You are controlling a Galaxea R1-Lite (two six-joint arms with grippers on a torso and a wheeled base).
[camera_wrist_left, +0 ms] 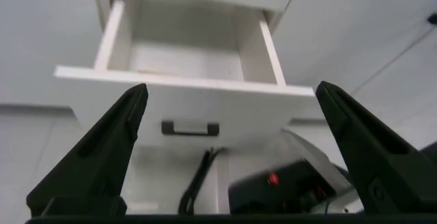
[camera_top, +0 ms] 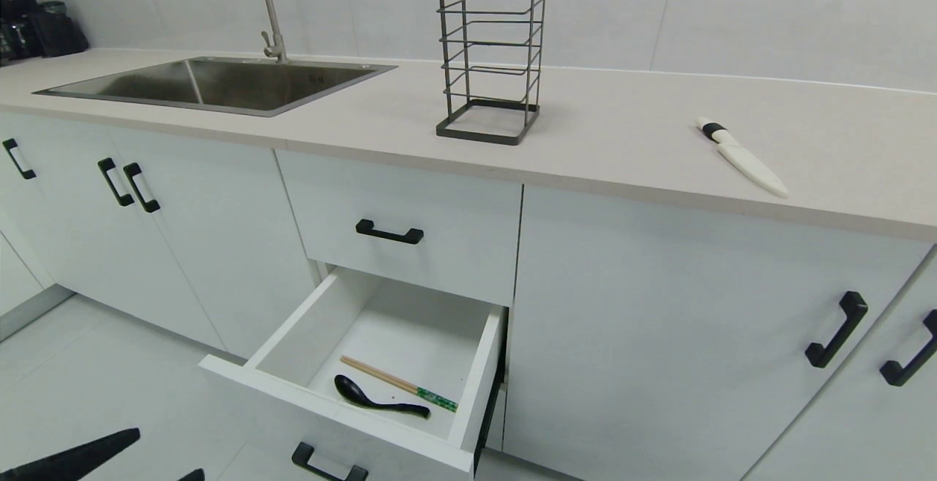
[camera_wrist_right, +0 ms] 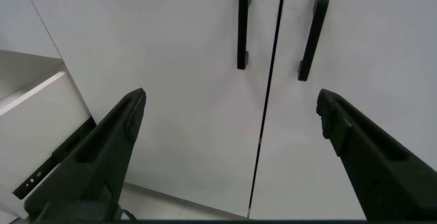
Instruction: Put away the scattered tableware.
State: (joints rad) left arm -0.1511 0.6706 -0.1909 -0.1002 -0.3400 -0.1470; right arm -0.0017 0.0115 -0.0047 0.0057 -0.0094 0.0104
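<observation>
1. White drawer [camera_top: 483,375] stands open, with a black spoon [camera_top: 377,398] and chopsticks [camera_top: 399,383] side by side inside; a white knife [camera_top: 743,157] lies on the countertop [camera_top: 622,137].
2. Left gripper [camera_wrist_left: 232,91], fingers spread and empty, faces the drawer front.
3. Right gripper [camera_wrist_right: 231,95], fingers spread and empty, faces closed cabinet doors [camera_wrist_right: 171,115].

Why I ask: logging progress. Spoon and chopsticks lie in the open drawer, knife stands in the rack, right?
No: the head view shows the knife lying on the counter, right of the rack. The spoon and chopsticks do lie in the open drawer.
</observation>
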